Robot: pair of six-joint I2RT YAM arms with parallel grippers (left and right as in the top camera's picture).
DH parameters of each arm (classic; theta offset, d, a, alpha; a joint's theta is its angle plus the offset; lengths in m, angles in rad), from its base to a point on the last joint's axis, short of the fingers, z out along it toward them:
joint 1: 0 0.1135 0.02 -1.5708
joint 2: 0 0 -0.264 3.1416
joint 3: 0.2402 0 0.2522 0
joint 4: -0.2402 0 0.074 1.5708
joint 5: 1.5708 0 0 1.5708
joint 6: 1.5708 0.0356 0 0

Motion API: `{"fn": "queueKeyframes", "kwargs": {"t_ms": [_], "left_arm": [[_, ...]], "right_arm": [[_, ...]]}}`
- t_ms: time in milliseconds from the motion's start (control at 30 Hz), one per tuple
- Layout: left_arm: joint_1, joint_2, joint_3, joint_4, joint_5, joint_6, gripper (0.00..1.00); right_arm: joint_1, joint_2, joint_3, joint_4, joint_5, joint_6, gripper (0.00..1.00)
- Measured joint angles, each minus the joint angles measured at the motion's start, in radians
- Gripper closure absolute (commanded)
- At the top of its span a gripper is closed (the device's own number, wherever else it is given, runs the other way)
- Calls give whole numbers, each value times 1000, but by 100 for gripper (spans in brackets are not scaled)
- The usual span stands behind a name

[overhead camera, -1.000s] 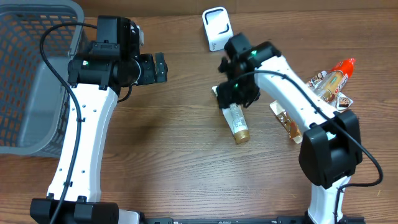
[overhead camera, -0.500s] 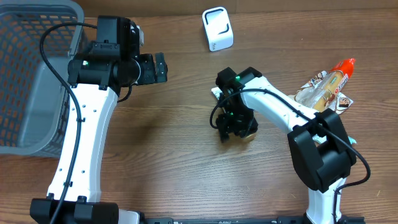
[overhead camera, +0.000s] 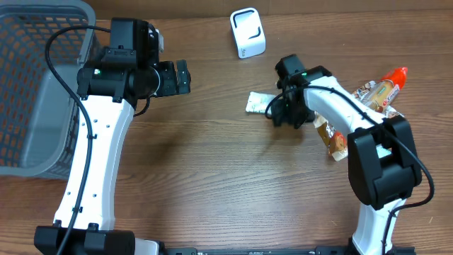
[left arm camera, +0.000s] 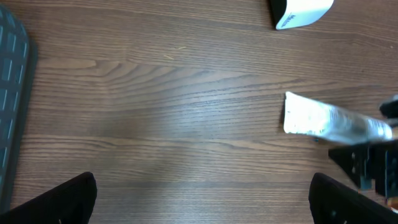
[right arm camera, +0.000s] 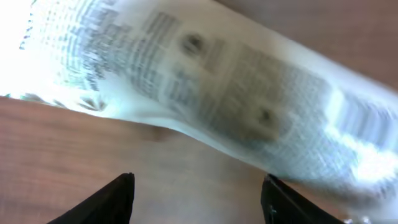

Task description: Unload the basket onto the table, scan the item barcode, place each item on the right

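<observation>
Wooden table [overhead camera: 212,184] with a white scanner [overhead camera: 248,32] at the far edge. Right gripper [overhead camera: 283,113] reaches for the white tube [overhead camera: 256,103] near the scanner, its flat end pointing left; left gripper [overhead camera: 182,76] hangs spread wide, well apart from it

Brown wood-grain table [overhead camera: 212,191], possibly laminate, evenly lit, faint soft shadows

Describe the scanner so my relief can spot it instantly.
Look at the table's far edge, between the grey basket and the snack pile. The scanner is the small white box standing alone there; everything else nearby is soft packaging.
</observation>
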Motion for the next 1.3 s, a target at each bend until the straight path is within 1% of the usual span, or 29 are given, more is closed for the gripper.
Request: {"fn": "queueKeyframes", "kwargs": {"t_ms": [33,200,367,400,567,667,800,933,967,1000,1067,1200,1300], "left_arm": [[0,0,0,0,0,0,0],[0,0,0,0,0,0,0],[0,0,0,0,0,0,0],[0,0,0,0,0,0,0],[0,0,0,0,0,0,1],[0,0,0,0,0,0,0],[0,0,0,0,0,0,0],[0,0,0,0,0,0,0],[0,0,0,0,0,0,0],[0,0,0,0,0,0,0],[0,0,0,0,0,0,0],[0,0,0,0,0,0,0],[0,0,0,0,0,0,0]], "right_arm": [[-6,0,0,31,8,-16,34],[-16,0,0,84,10,-51,36],[-29,0,0,107,-79,-19,48],[-29,0,0,109,-106,-6,48],[-28,-6,10,134,-189,118,50],[-28,-30,15,188,-200,231,52],[-22,-55,16,287,-146,387,51],[0,-39,13,425,-71,494,51],[8,-29,13,456,-60,509,50],[23,-10,13,486,-50,528,48],[45,24,13,500,-38,547,47],[79,81,11,488,-26,557,47],[91,82,11,470,-41,540,47]]}}
